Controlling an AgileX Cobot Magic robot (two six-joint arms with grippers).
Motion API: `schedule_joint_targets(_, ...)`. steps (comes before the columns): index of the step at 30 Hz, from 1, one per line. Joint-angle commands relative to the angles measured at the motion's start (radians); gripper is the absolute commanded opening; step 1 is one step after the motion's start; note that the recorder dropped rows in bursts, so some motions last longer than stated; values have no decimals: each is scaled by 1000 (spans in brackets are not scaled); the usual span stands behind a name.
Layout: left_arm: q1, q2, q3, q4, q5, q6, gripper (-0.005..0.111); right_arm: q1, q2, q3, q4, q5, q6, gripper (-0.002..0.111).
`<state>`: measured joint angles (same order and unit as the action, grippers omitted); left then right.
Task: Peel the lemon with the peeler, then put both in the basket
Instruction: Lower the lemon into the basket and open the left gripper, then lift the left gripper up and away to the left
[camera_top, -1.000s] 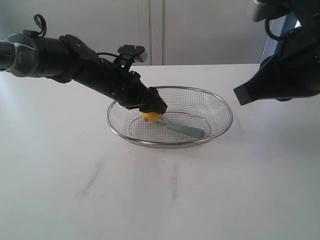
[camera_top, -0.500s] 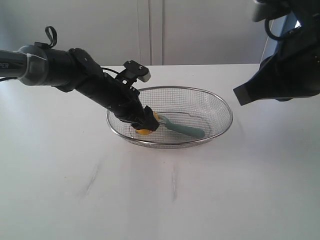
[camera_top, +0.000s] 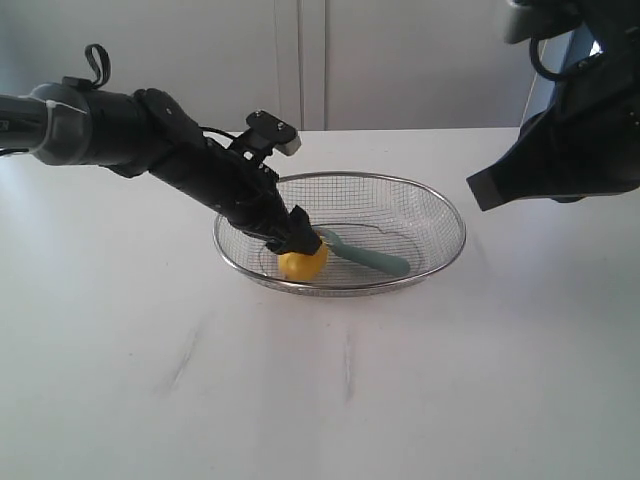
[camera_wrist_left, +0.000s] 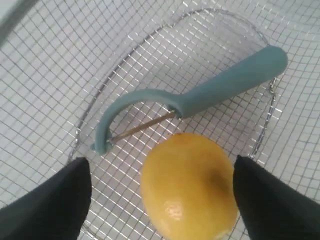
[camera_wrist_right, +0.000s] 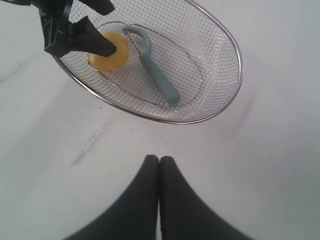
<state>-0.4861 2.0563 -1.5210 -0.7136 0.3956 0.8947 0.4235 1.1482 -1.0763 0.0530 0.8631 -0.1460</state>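
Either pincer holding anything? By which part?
Nothing held. Left pincer stands open astride the lemon, which lies in the basket; right pincer is shut, empty.

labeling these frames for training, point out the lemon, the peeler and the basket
lemon (camera_wrist_left: 189, 185), left wrist view, middle of its yellow skin
peeler (camera_wrist_left: 230, 82), left wrist view, on the teal handle
basket (camera_top: 400, 181), exterior view, far side of the metal rim
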Motion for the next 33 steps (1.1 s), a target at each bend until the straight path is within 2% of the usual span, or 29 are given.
schedule_joint_targets(1, -4, -83, -4, -17, -20, -4, 71, -5, -9, 3, 3, 3, -7, 0)
schedule_joint_targets(3, -4, -123, -4, -17, -26, -4, 59, -5, -9, 3, 3, 3, -7, 0)
schedule_joint_targets(5, -4, -166, -4, -17, -28, -4, 37, -5, -9, 3, 3, 3, -7, 0)
schedule_joint_targets(6, -4, -177, -4, -17, -27, -4, 21, -5, -9, 3, 3, 3, -7, 0)
schedule_joint_targets(8, -4, -186, -4, -17, -9, -4, 0, -5, -9, 3, 3, 3, -7, 0)
schedule_joint_targets(33, -4, -190, -4, -17, -13, -1, 0, -5, -9, 3, 3, 3, -7, 0)
